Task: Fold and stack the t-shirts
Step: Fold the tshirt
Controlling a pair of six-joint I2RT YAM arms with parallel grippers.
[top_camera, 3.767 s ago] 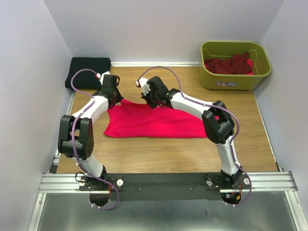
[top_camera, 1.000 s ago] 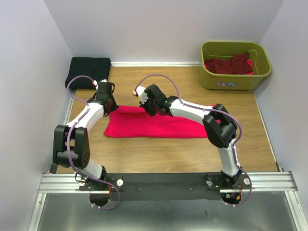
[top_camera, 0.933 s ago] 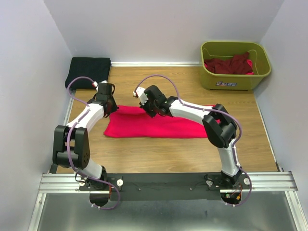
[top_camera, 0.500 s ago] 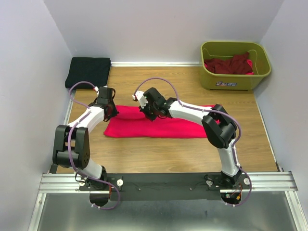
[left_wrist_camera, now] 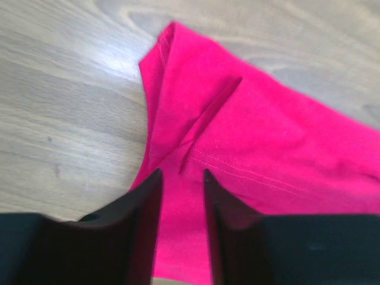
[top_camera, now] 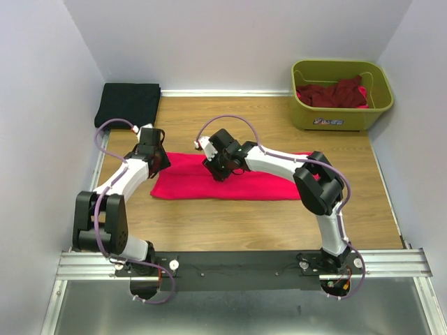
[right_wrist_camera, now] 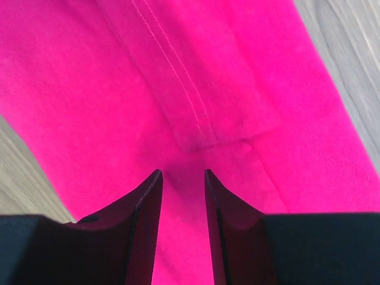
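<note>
Top external view: a bright pink-red cloth t-shirt (top_camera: 209, 187) lies folded into a flat band across the middle of the wooden table (top_camera: 244, 223), with the left gripper (left_wrist_camera: 181, 178) at its left end and the right gripper (right_wrist_camera: 183, 177) near the middle of its far edge. Each wrist view shows the jaws standing apart over pink cloth, pinching nothing. Farther back, a folded black t-shirt (top_camera: 129, 103) lies at far left, and dark maroon t-shirts (top_camera: 332, 94) fill an olive-green plastic tub (top_camera: 335, 118) at far right.

Matt, stitched cloth pink t-shirt (left_wrist_camera: 267, 148) — smooth, faintly glossy wood-grain table (left_wrist_camera: 59, 89).
</note>
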